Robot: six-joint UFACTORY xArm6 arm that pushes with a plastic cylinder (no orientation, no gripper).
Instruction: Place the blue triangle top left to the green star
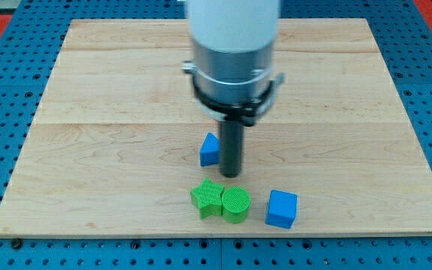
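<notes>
Near the green star: every place below is read off the green star (207, 199), which lies low on the wooden worktop (111, 112), a little to the view's left of its middle.
Blue triangle: the blue triangle (210, 149) sits above the star, toward the view's top, close but apart, and almost straight over it, not yet off to its upper left.
My tip: my tip (231, 174) stands just beside the triangle on the view's right, lower than the block's middle and above the star; whether it touches the block I cannot tell.
Pincer: there is none; the arm ends in a plain dark rod that neither opens nor closes and holds nothing.
Other blocks: a green cylinder (236, 205) touches the star on the view's right; a blue cube (282, 208) lies further right, apart.
Step in hand: from this side, a push toward the view's left looks right; I judge a short, level shove through the block's middle best, to avoid spinning it.
Heading: the triangle's peak seems to point to the view's top; its long axis is partly hidden by the rod, so I cannot tell.
</notes>
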